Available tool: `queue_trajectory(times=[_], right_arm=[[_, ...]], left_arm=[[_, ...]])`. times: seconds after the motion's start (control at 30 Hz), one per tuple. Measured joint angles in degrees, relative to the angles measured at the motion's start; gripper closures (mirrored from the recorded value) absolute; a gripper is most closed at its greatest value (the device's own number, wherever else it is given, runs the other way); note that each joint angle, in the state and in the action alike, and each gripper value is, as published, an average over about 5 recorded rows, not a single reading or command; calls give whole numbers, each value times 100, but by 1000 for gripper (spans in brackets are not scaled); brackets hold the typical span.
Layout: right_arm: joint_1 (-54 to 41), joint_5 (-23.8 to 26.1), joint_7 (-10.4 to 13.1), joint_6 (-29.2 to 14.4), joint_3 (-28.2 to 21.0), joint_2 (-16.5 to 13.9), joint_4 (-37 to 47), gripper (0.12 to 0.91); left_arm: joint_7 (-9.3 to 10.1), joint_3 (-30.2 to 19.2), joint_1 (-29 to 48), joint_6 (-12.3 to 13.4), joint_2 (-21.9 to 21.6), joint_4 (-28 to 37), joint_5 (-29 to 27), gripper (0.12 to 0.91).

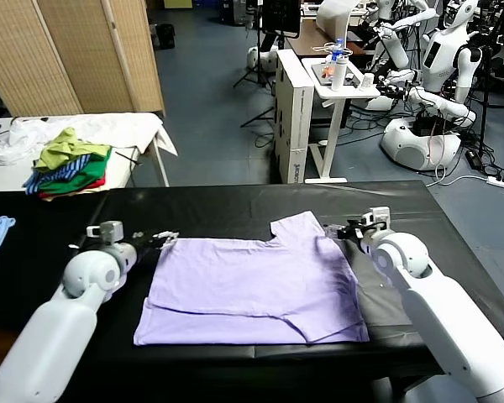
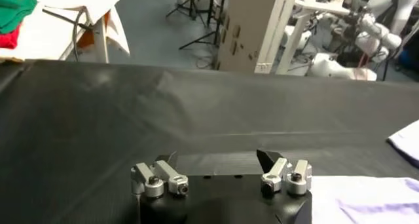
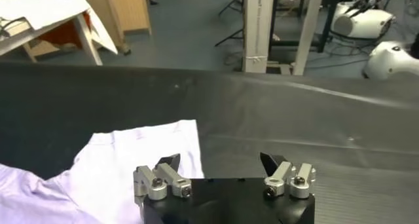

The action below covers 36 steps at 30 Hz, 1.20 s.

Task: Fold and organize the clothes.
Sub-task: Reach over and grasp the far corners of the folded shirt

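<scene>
Head view: pale lavender thin T-shirt (image 1: pixel 256 290) is lying flat, partly folded, on black-covered table (image 1: pixel 235 210); bare cloth is surrounding it.

Left wrist view: left gripper (image 2: pixel 219 166) is hovering open beside the shirt's edge.

Right wrist view: right gripper (image 3: pixel 222 166) is hanging open over the sleeve edge, gripping nothing.

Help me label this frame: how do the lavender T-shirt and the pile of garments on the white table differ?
The T-shirt is one pale lavender piece; the pile mixes green, blue-striped and red garments. The T-shirt lies spread flat, its lower edge folded up; the pile is heaped and crumpled. The T-shirt sits on the black table between the left end effector and the right end effector; the pile rests on the white table behind. Both are untouched.
</scene>
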<state>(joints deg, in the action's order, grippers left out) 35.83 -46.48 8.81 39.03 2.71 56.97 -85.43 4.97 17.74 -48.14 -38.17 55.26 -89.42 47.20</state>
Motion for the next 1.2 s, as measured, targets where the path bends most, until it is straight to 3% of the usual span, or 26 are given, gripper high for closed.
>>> queue_trajectory(times=[0.33,0.63,0.87,1.0,1.2], right_arm=[[-122,-2,0,32,-128,122,229,273],[-86,24,-13,40,-154,153,283,334],[-104,55,-18,29,-168,226,357,442],[-110,66,-18,28,-174,255,370,516],[-102,71,-20,28,-173,277,372,557]], left_arm=[[-19,-63,14,19,69,144,-84,131],[-36,-55,-157,14,-12,-3,-89,241],[-68,-28,-305,-6,-88,-132,-75,406],[-99,-16,-344,-6,-105,-132,-88,440],[-120,-20,-327,-4,-109,-106,-90,514]])
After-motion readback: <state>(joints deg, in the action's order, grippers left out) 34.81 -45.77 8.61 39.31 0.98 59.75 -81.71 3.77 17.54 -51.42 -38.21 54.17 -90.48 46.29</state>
